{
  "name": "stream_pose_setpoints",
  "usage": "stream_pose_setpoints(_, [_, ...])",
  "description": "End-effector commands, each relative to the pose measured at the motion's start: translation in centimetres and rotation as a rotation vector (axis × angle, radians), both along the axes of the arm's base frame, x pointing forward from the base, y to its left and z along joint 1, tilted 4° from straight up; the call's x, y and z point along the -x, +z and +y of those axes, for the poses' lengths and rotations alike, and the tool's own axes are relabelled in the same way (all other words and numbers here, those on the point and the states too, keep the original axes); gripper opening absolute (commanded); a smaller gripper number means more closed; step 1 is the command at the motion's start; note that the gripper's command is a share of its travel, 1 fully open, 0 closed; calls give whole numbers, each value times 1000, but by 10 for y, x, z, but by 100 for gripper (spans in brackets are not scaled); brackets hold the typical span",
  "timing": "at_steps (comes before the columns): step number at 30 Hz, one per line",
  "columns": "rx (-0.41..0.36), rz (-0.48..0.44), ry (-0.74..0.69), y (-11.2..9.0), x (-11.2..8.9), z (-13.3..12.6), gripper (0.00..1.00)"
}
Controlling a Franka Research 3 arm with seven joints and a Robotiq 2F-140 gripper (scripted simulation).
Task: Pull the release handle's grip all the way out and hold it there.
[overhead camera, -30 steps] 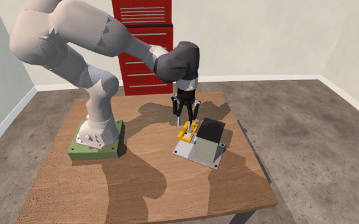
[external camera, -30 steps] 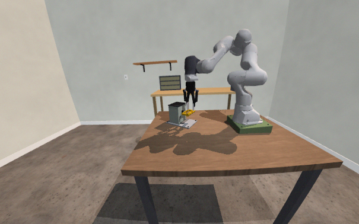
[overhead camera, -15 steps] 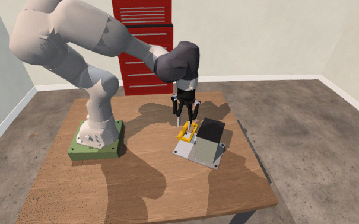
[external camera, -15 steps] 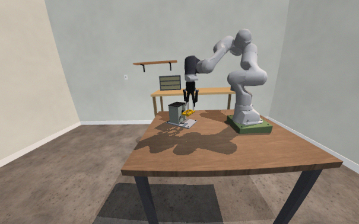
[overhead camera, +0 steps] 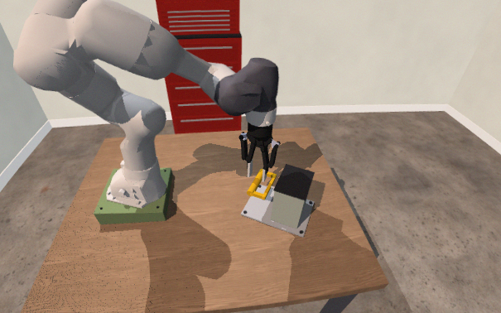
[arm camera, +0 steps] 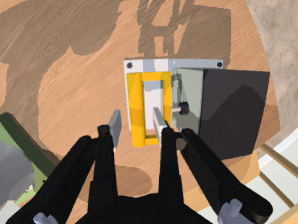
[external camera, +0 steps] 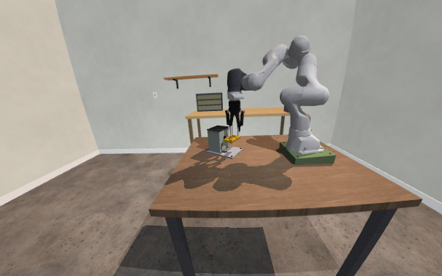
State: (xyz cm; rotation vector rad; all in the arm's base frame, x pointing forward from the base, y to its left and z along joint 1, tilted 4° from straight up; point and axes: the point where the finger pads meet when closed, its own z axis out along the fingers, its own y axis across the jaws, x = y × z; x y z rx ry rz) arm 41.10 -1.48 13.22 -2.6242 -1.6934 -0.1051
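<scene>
The release handle's grip point(overhead camera: 258, 183) is a yellow rectangular loop sticking out of a grey housing point(overhead camera: 291, 199) with a dark top, on a light grey baseplate point(overhead camera: 257, 210). Its outer bar lies farthest from the housing. My gripper point(overhead camera: 257, 173) points straight down over that bar, partly open. In the wrist view the two fingertips stand on either side of the yellow bar point(arm camera: 135, 106) with gaps on both sides, one fingertip inside the loop. The tips are at about the bar's top. The grip point(external camera: 231, 139) also shows in the exterior view, under the gripper point(external camera: 234, 132).
The arm's green base block point(overhead camera: 133, 204) stands on the wooden table to the left of the housing. A red tool cabinet point(overhead camera: 204, 62) stands behind the table. A side table and a wall shelf point(external camera: 191, 77) are at the far wall.
</scene>
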Motion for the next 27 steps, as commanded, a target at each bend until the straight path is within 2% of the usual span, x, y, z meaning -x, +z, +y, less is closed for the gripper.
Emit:
stream_pose_setpoints(1, [0, -1, 0, 0, 0, 2, 32])
stream_pose_setpoints(27, [0, -1, 0, -6, 0, 2, 32])
